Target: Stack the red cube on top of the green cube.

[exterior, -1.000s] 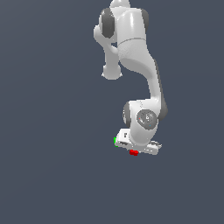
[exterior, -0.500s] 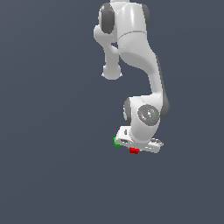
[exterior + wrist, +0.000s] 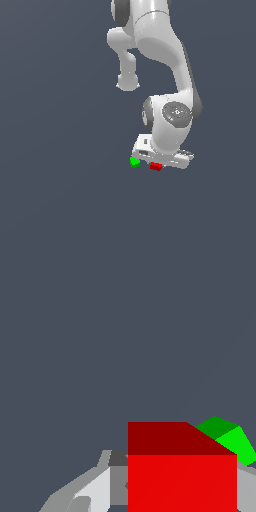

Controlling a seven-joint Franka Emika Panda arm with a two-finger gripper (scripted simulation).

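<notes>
The red cube [image 3: 155,166] sits between my gripper's [image 3: 158,162] fingers under the white hand, well above the grey floor. In the wrist view the red cube [image 3: 182,476] fills the space between the grey fingers [image 3: 95,490], which press on its two sides. The green cube [image 3: 134,162] rests on the floor close beside the red one, toward the exterior view's left. In the wrist view the green cube [image 3: 227,440] shows just behind the red cube's far corner. The two cubes are apart but very near each other.
A plain dark grey floor [image 3: 60,200] lies all around. The white arm [image 3: 165,55] rises above the hand, with its elbow high in the exterior view.
The red cube has risen with the gripper and shifted a little toward the exterior view's right. The green cube has stayed in place. The upper arm has swung upward.
</notes>
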